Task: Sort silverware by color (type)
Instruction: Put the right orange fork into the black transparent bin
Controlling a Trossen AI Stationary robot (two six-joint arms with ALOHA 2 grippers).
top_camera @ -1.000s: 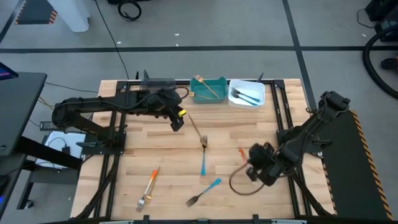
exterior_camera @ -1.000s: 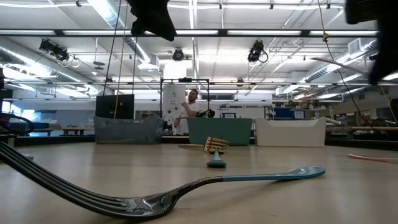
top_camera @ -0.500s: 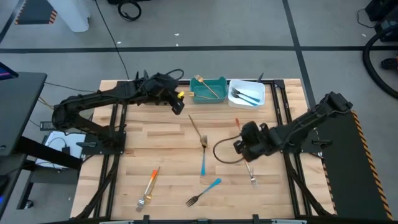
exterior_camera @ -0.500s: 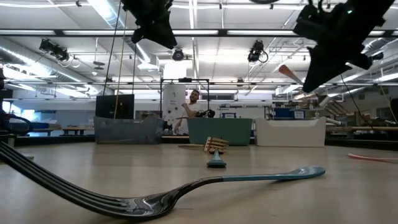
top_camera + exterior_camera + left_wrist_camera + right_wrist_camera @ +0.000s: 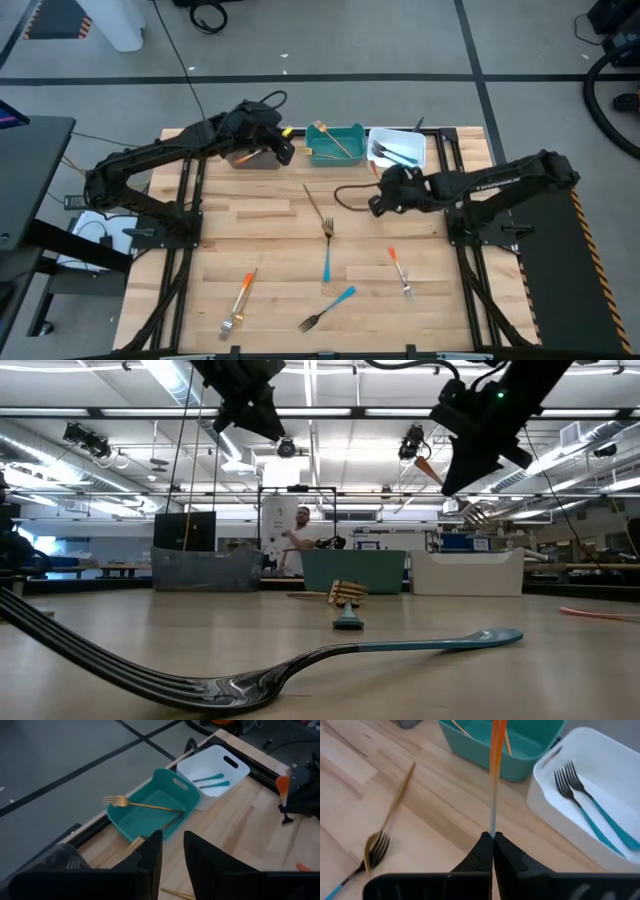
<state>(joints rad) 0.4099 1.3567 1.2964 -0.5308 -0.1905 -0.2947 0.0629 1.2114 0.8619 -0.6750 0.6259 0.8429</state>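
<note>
Near the desk's back edge, right end effector (image 5: 492,838) pinches an orange-handled fork (image 5: 495,765), carried up from the front right toward the bins (image 5: 335,143). Left end effector (image 5: 172,851), fingers slightly spread, hovers empty at the back left. Delivery looks imminent.

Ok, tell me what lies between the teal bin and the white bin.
Nothing: high view shows the teal bin and white bin side by side.

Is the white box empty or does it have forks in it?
Not empty. The white box holds two blue-handled forks lying side by side; the left wrist view also shows their blue handles inside it.
</note>
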